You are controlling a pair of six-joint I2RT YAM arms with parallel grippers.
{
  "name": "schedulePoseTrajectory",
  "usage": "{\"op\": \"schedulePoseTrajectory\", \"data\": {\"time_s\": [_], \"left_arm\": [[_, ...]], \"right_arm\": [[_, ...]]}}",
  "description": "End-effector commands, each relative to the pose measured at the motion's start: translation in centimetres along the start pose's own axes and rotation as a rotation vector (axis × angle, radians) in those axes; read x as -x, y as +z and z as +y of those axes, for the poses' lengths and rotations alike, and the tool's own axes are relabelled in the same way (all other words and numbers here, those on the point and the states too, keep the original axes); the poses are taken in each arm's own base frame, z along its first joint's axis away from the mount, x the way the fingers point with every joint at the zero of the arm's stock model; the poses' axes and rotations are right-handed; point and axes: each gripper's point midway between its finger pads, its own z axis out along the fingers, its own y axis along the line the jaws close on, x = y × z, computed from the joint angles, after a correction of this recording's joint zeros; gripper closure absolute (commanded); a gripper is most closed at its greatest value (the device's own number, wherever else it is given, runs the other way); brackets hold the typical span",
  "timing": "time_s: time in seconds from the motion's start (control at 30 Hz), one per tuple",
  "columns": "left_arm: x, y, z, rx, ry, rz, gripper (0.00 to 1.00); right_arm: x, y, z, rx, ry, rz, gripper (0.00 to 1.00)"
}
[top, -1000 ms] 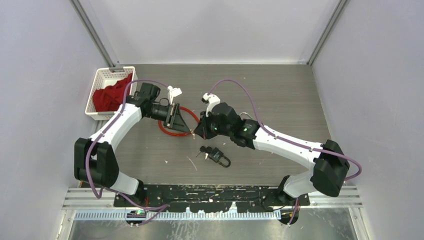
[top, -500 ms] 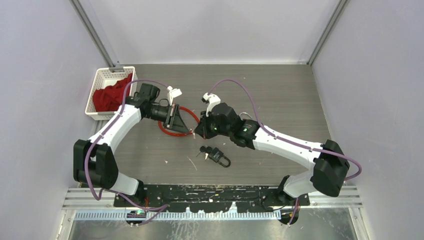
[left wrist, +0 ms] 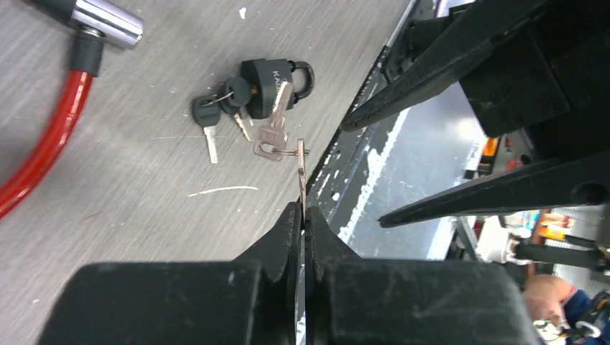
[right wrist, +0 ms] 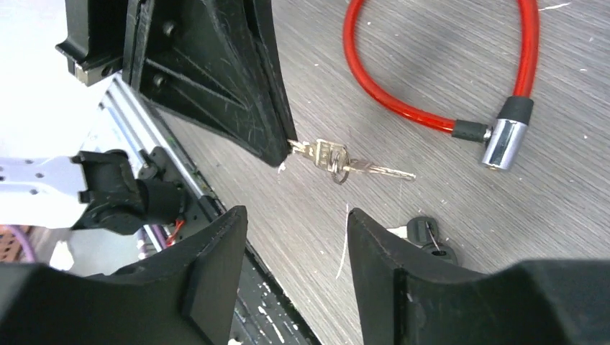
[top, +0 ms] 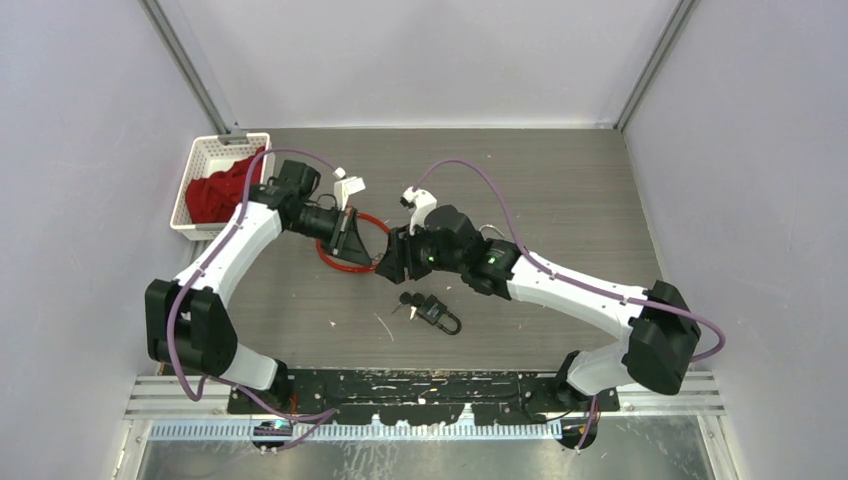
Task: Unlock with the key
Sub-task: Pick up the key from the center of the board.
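A white slatted basket [top: 199,150] is set at the far left corner of the grey wood-grain table [top: 560,190], a crumpled red cloth [top: 214,196] is heaped inside it, and pale scraps [top: 383,326] are scattered nearer the front.

Links: white shells are covering the left arm [top: 235,245] and the right arm [top: 575,288].
Joints: black housings [top: 190,325] are sitting at the shoulders, elbows and wrists.
Cables: a purple cable [top: 460,161] is looping along each arm.
Fingers: black wedge-shaped fingers [right wrist: 216,79] are showing fine scratches and screw holes.
Light: a green light [top: 492,263] is glowing on the right forearm.
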Motion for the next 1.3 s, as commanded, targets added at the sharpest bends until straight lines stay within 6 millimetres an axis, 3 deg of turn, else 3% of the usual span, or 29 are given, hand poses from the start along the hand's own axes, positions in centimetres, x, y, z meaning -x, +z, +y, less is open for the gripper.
{"op": "schedulePoseTrajectory", "data": {"time_s": [0.0,0.13,0.33,0.5,0.63,0.8,1.27], "left_arm": [[0.1,-1.7,-0.6,0.052,0.12,0.055,1.0],[-0.1,-2.5,-3.3,-0.042,0.181,0.049,1.0],[-1.4,-2.6,-6.8,-0.165,0.235,0.066,1.0],[-2.0,-2.6,-8.6,-0.233,0.232,0.098,1.0],[-2.0,-2.9,-9.5,-0.274,0.231,0.101,1.0],[-1.7,-3.0,-9.9,-0.294,0.229,0.092,1.0],[-1.4,-2.8,-9.6,-0.276,0.22,0.086,1.0]], "right_arm": [[3.5,-2.5,1.6,0.197,0.02,-0.072,0.39],[4.8,-4.0,0.3,0.336,0.066,-0.08,0.38],[4.3,-5.6,3.7,0.605,0.034,0.011,0.36],[4.3,-5.7,4.8,0.665,0.025,0.023,0.37],[3.2,-5.7,5.6,0.695,0.013,0.046,0.38],[2.3,-5.8,6.0,0.718,0.041,0.045,0.5],[2.4,-5.4,6.4,0.75,0.124,0.023,0.59]]}}
